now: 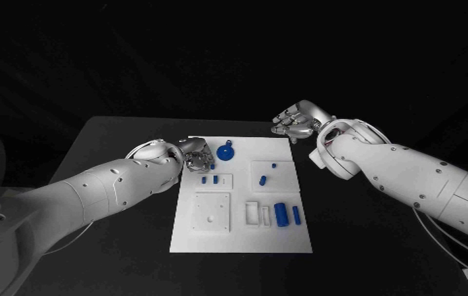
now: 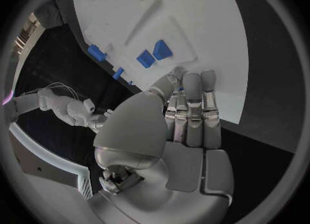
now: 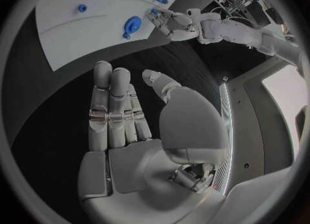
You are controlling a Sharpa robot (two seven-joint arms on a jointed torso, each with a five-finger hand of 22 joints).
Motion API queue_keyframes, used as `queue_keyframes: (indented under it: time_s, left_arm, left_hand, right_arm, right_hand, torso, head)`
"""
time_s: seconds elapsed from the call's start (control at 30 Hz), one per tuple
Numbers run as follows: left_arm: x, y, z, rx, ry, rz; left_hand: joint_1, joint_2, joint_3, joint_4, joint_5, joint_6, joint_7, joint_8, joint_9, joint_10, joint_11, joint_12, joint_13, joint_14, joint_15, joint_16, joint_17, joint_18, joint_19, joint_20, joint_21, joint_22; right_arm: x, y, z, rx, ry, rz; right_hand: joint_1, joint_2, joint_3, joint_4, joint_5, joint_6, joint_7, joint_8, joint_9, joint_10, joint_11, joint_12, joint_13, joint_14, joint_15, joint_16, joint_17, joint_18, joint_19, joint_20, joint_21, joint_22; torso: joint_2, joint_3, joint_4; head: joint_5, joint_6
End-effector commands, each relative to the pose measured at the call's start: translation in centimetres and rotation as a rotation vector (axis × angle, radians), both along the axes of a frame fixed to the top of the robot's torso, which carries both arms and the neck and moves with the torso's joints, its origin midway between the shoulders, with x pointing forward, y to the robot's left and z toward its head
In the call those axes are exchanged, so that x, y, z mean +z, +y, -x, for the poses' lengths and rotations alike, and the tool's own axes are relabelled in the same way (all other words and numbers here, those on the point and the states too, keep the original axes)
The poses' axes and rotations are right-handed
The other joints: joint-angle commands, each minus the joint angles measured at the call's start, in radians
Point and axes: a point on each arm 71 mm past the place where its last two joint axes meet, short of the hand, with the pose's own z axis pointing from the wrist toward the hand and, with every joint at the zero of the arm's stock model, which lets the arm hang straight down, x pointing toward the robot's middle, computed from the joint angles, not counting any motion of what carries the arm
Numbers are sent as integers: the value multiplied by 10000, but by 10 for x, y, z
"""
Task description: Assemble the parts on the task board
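The white task board (image 1: 244,232) lies in the middle of the black table. On it are a round blue part (image 1: 225,153) at the far edge, two small blue blocks (image 1: 209,180), three small pieces (image 1: 268,173) and two blue cylinders (image 1: 288,214). My left hand (image 1: 198,154) hovers over the board's far left corner, fingers bent, holding nothing; the blue blocks (image 2: 153,54) lie just beyond its fingertips. My right hand (image 1: 300,121) is off the board's far right corner, above bare table, its fingers (image 3: 116,105) stretched out and empty. The round part (image 3: 134,26) lies to the left of it.
A raised white square plate (image 1: 212,212) and white slots (image 1: 258,213) sit on the board's near half. Black table (image 1: 117,147) surrounds the board on all sides. My left hand (image 3: 173,22) shows across the board in the right wrist view.
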Motion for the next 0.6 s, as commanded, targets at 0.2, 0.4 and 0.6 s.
queue_keyframes:
  time_s: [0.2, 0.4, 0.6]
  left_arm:
    - [6, 8, -1, 363, -508, 596]
    - [14, 20, -2, 775, -693, 1550]
    - [38, 34, -1, 2049, -431, 4790]
  left_hand:
    - [72, -181, 228, -59, 92, -295, 189, 55, -6, -524, 198, 33, -14, -123, 95, -16, -32, 142, -72, 58, 43, 222]
    - [48, -340, 609, -166, 92, -57, 306, 58, -5, -959, 373, 37, -15, -517, 216, -627, -330, 267, -497, 210, 57, 224]
    - [-50, -276, 510, 48, -25, 336, 268, 56, 7, -206, 183, 58, -4, -691, 148, -1871, -834, 53, -900, 189, -519, 4]
  right_arm:
    - [-4, 4, 1, 616, 461, 432]
    - [-7, 8, 1, 955, 343, 1233]
    - [-13, 11, 1, 1096, -175, 2981]
  right_hand:
    - [496, 42, 340, -501, -118, 122, -22, -25, 10, 47, -15, -53, -16, 2, 9, 118, 40, 218, 277, -27, 74, 188]
    - [691, 170, 656, -880, -603, 744, -196, -3, 52, 435, -150, -52, -14, 41, -75, 282, 177, 133, 304, -102, 793, 600]
    - [667, 278, 874, -1133, -1098, 1067, -267, -33, 27, 602, -205, -65, -15, 24, -111, 309, 227, 49, 216, -157, 979, 678]
  torso:
    - [-1, -1, 11]
    - [-2, 24, -2]
    - [-8, -2, 37]
  head:
    - [-37, 41]
    - [-70, 84]
    - [-198, 90]
